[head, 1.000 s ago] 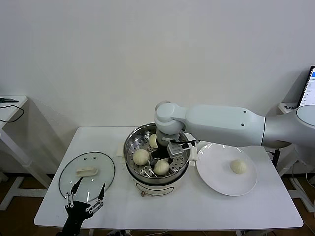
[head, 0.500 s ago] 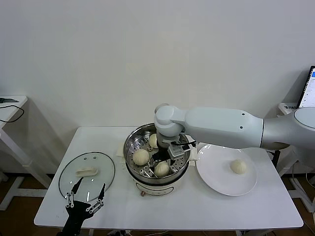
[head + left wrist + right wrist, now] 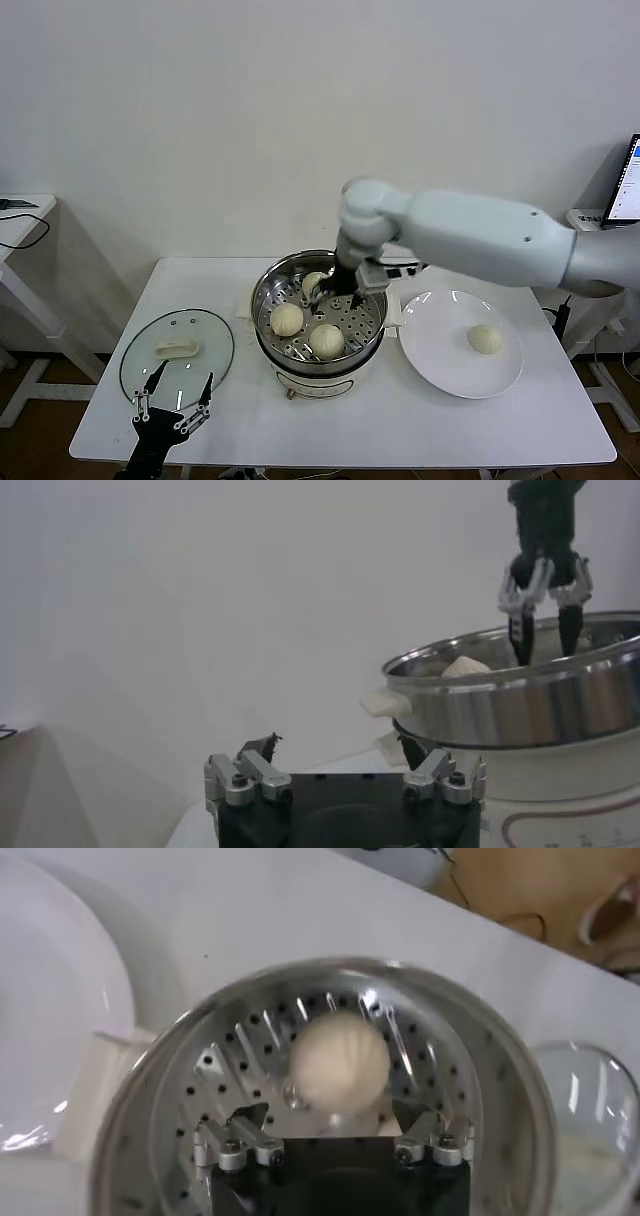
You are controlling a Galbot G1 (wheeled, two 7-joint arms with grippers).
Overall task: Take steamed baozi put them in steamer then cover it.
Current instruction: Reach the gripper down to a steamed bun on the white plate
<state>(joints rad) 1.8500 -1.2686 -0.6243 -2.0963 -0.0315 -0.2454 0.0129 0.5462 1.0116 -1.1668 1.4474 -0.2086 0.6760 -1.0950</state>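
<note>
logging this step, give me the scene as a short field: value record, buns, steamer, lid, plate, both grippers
baozi in steamer: three, one at the near side, one on the left, one at the back
baozi on plate: one
steamer: uncovered, mid-table
cover: lying flat on the table, left of the steamer
plate: right of the steamer
right gripper: open, empty, above the steamer tray
left gripper: open, empty, parked by the near edge of the cover

Three pale baozi (image 3: 327,340) sit in the open steel steamer (image 3: 272,330); its glass cover (image 3: 177,357) lies flat leftward.
</note>
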